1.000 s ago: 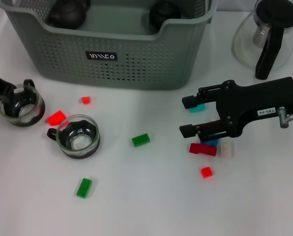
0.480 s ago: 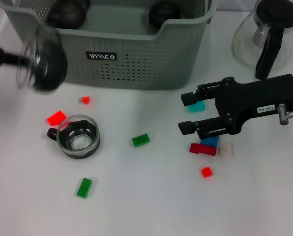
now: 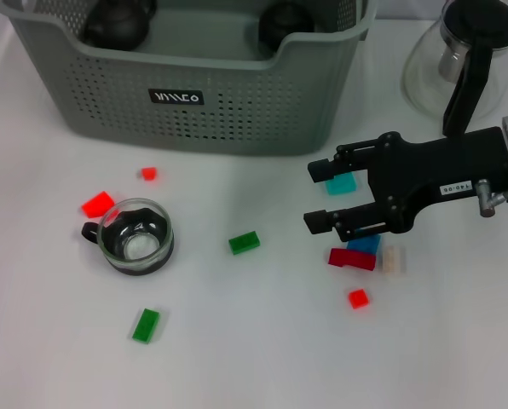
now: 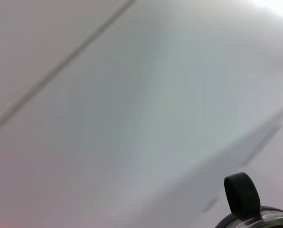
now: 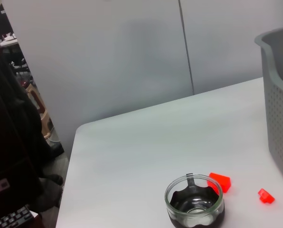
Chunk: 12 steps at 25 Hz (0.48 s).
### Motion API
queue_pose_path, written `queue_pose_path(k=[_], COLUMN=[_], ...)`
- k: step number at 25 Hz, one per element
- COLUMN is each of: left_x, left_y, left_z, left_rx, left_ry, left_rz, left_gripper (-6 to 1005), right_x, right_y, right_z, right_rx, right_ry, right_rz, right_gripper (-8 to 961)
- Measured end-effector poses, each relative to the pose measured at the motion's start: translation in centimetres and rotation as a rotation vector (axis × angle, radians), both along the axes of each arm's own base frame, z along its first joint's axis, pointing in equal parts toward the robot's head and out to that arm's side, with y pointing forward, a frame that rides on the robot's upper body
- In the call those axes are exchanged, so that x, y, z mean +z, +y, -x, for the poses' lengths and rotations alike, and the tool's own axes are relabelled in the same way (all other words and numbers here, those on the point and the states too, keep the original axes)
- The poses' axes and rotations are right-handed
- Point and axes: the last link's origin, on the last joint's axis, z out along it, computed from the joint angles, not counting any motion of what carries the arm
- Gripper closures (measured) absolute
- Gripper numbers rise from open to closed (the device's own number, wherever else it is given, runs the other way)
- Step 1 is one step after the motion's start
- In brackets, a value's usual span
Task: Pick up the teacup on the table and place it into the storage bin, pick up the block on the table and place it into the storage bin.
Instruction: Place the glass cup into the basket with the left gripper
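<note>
Now, in the head view, the left gripper and the cup it carried have gone up out of sight. One teacup (image 3: 135,236) remains in front of the bin. The right gripper (image 3: 322,198), fingers spread, has crept leftward above the teal block (image 3: 342,183). The left wrist view shows a cup's handle (image 4: 241,194); its grip I cannot tell. The right wrist view shows the teacup (image 5: 194,202) near the bin's wall (image 5: 277,95).

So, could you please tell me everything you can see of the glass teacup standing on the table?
The round clear glass teacup stands upright on the white table, in front of the grey-green perforated storage bin. It has a dark lower body with a wavy upper edge, a pale bottom inside and a small black handle. It looks empty. A red block lies close beside its handle. No end effector touches it.
</note>
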Motion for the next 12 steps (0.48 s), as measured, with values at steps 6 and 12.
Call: queue_pose_path(k=[6,12], left_x=[-2.2,-4.6], left_y=[5.7,9.7], left_z=[-4.1,-6.9], left_rx=[0.118,0.218], left_ry=[0.462,0.905], left_rz=[0.11,0.076], left_gripper=[958,958], right_x=[0.0,-0.1], right_y=[0.1,0.0], right_z=[0.0,-0.1], right_rx=[-0.002,-0.007], right_ry=[0.0,0.003], right_rz=[-0.004,0.0], right_gripper=[192,193])
